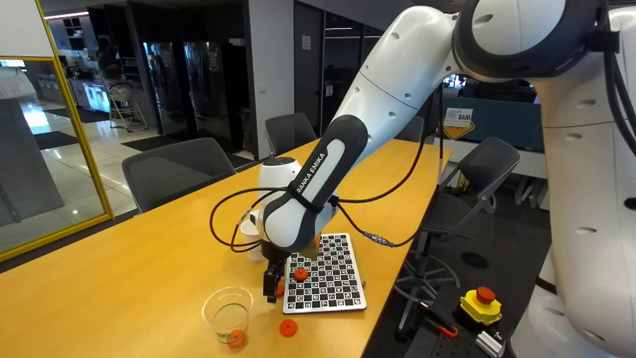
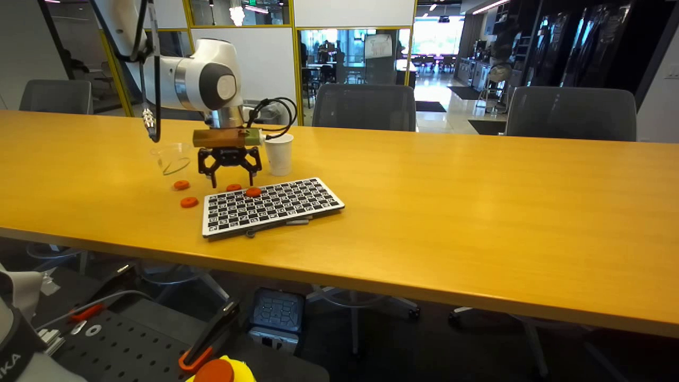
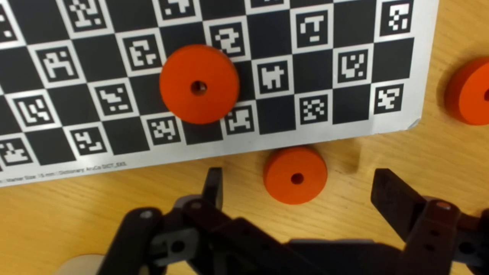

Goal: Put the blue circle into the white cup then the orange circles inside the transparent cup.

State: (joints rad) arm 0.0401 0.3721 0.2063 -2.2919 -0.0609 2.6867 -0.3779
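Lying flat, hole up: disc [image 3: 285, 177] | white cup [image 2: 280, 155]: long axis vertical | claw [image 2: 232, 181]: spread wide, clear of disc

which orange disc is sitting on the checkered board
The leftmost orange disc in the wrist view: alone of the four, it sits on the checkered board.

Arm's dark band [image 1: 318, 155]: "RANKA EMIKA" in white capitals, in an exterior view
Arm piece at the lower left corner [image 2: 16, 362]: "KA", ending a cut-off word
White card [image 1: 458, 116]: "BAIR" in dark capitals
Checkered board [image 3: 272, 77]: "Marker Size", "mm", "Dictionary: ArUco" along its margin; the blurred ending looks like "DICT_5X5"
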